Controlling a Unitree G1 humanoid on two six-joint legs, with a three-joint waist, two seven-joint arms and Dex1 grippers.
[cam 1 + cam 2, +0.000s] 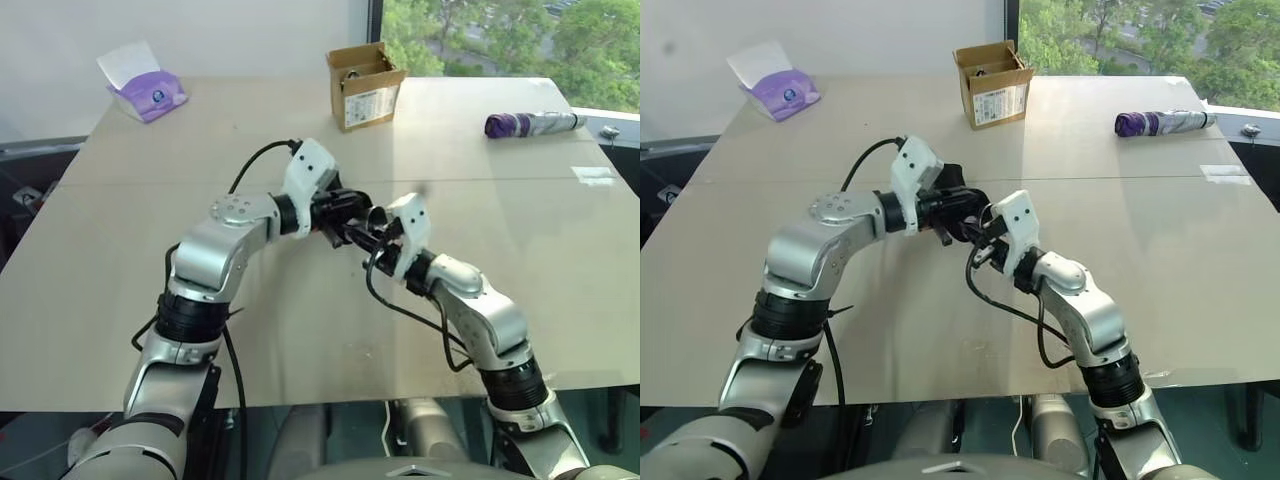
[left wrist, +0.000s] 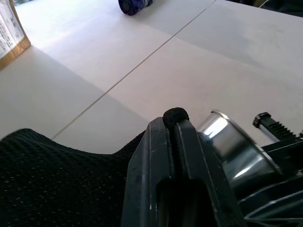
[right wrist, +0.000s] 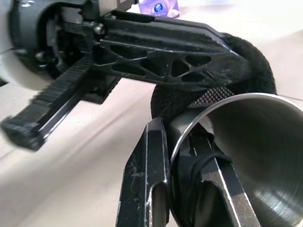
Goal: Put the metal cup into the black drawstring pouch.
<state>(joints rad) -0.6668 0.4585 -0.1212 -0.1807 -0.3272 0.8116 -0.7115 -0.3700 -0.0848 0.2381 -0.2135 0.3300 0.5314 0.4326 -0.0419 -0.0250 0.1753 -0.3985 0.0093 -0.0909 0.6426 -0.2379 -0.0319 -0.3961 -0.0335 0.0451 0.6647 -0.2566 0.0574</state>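
I have both arms raised over the middle of the surface (image 1: 120, 300), tips meeting. My left gripper (image 1: 345, 222) has its jaws pressed together on the fabric edge of the black drawstring pouch (image 2: 47, 179), which hangs bunched beneath it. My right gripper (image 1: 385, 240) has its jaws clamped across the rim of the metal cup (image 3: 255, 156), 1 finger inside the wall and 1 outside.

In the head views, the cup sits at about 4 o'clock from the pouch grip, just beside it, nearly touching the cloth. Its long axis lies close to level, with the open rim facing back toward the right wrist, so I judge its closed base leads toward the pouch. The right arm carries it; the left only holds the pouch. I cannot tell whether the pouch mouth is spread open enough.
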